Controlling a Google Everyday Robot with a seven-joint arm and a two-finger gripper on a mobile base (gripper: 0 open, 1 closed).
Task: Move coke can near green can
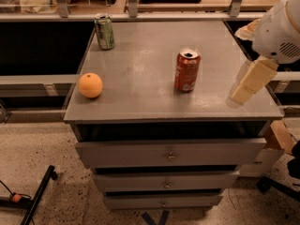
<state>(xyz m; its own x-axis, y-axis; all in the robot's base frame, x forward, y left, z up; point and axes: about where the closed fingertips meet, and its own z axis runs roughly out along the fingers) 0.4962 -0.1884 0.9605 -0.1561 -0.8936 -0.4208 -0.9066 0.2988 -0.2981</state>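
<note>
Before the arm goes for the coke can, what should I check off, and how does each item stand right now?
1. The coke can stands upright, ungrasped: ok.
2. The green can stands upright at the far left corner of the cabinet top: ok.
3. The orange sits near the front left edge, off the line between the cans: ok.
4. The gripper hovers over the right edge, apart from the coke can: ok.
5. Cans well apart from each other: ok.
</note>
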